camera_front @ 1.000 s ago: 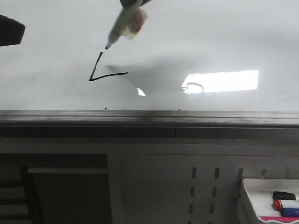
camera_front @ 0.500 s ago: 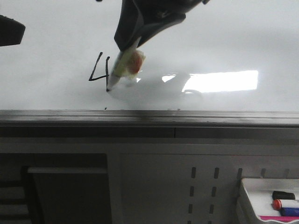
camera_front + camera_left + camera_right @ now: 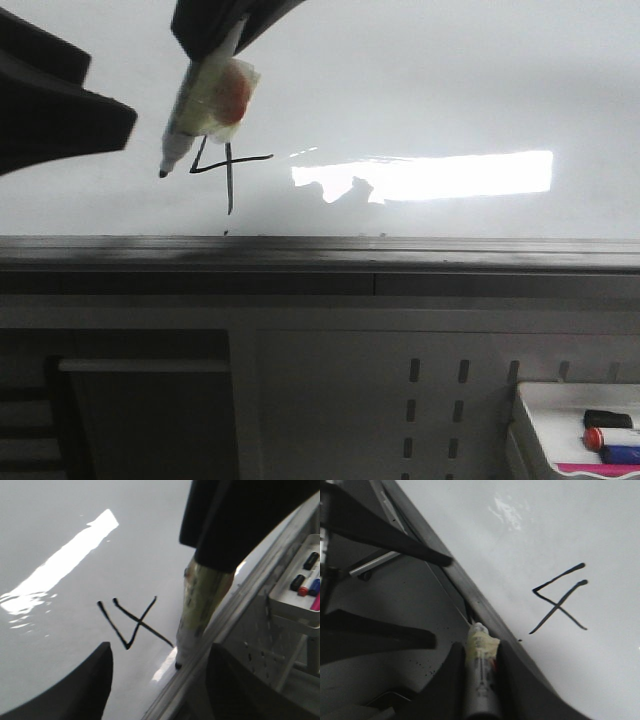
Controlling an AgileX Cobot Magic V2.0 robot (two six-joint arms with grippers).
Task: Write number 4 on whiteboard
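The number 4 [image 3: 222, 170] sits on the whiteboard [image 3: 420, 90], left of the glare. The right gripper [image 3: 481, 652] is clamped on a marker pen [image 3: 190, 125], tip off the board. The left gripper [image 3: 160, 680] is spread wide, holding nothing.

- The number 4 [image 3: 222, 168] now has its vertical stem, unfinished a second ago.
- The marker [image 3: 198, 110] sits lifted left of it.
- The left gripper [image 3: 50, 105] looms larger.
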